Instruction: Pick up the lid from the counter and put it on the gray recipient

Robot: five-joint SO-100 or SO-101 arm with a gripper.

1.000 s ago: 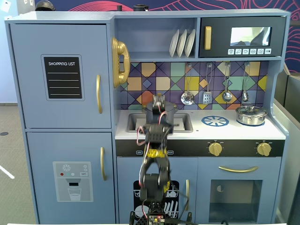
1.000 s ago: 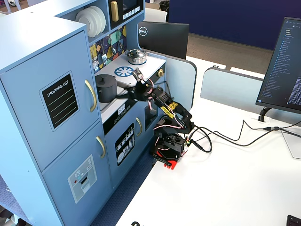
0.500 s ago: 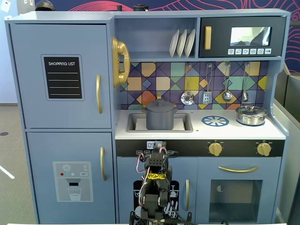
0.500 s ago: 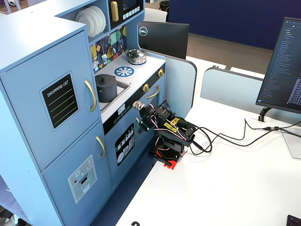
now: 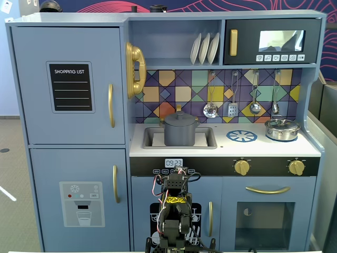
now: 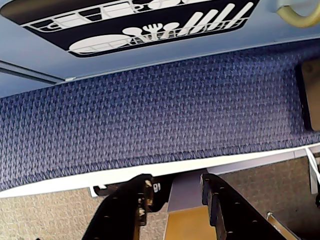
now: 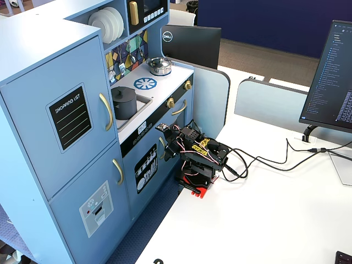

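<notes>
The gray pot (image 5: 180,132) stood in the sink recess of the counter (image 5: 226,148), with the lid (image 5: 179,118) resting on top of it; in the other fixed view the pot (image 7: 124,103) appeared likewise. The arm was folded low before the toy kitchen, well apart from both. The end effector (image 6: 172,197) held nothing, its jaws slightly parted above blue carpet (image 6: 150,120).

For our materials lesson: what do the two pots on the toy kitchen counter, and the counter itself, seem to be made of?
Gray pot: probably painted metal or plastic; its matte dark surface shows no glints.
Steel pot: likely polished metal; it is shiny silver with bright reflections.
Counter: looks like painted wood or board; it is flat, pale and evenly dull, with a printed blue burner.
</notes>
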